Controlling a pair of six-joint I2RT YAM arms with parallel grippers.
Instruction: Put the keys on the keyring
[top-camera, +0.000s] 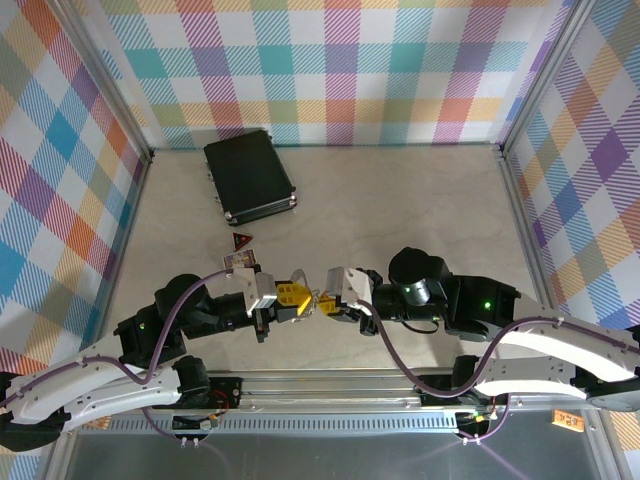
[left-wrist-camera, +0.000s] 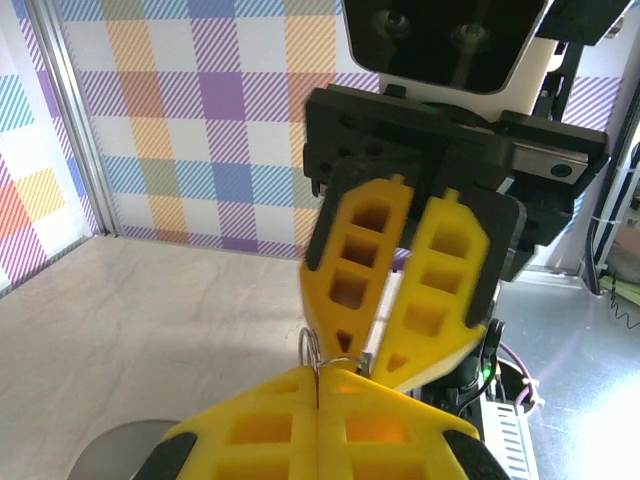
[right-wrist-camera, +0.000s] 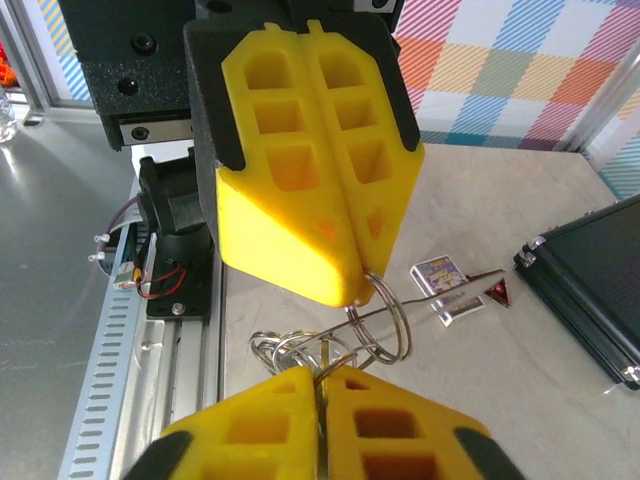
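While the left gripper (right-wrist-camera: 362, 290) and right gripper (right-wrist-camera: 318, 372) each pinch the silver keyring (right-wrist-camera: 395, 325) tip to tip, holding it firm without twisting seems wise.

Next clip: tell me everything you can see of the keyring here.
The keyring shows as thin, shiny silver wire: several overlapping round loops, looking like metal. It hangs in the air above the table near its front edge, pinched between the two shut end effectors: the left end effector grips a larger loop, the right end effector a bunch of smaller ones.
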